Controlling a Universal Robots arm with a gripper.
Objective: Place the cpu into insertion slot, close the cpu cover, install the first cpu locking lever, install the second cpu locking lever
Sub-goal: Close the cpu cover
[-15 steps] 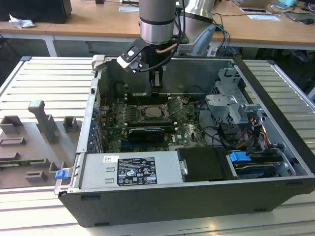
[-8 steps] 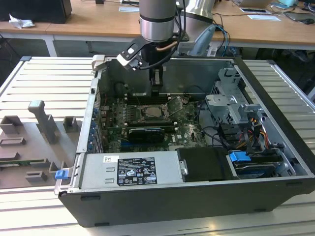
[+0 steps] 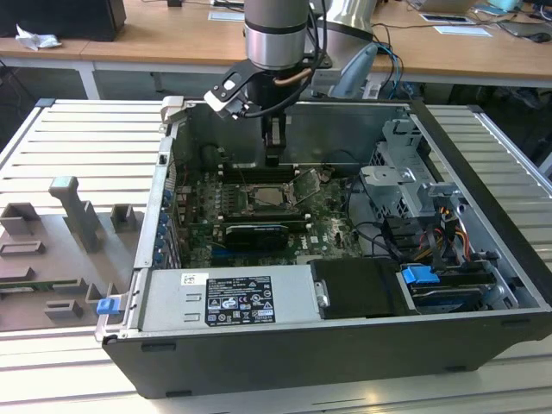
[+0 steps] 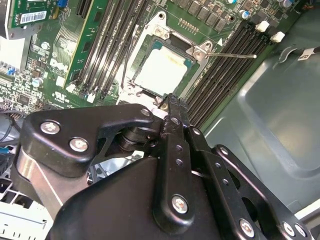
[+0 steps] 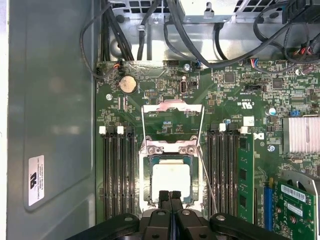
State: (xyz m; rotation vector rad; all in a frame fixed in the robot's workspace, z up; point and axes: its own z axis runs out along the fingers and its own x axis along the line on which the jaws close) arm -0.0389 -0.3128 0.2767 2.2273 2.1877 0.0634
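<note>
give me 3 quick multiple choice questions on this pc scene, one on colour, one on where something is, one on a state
1. What colour is the circuit board? a) red b) green c) white
2. Where is the cpu? a) in the insertion slot b) lying on the board beside it c) held in midair
3. How is the cpu cover? a) missing b) shut over the cpu c) swung open

Answers:
1. b: the board shows green in both wrist views.
2. a: its pale face lies inside the slot's rim.
3. c: the frame is folded back from the slot, leaving the cpu bare.
</note>
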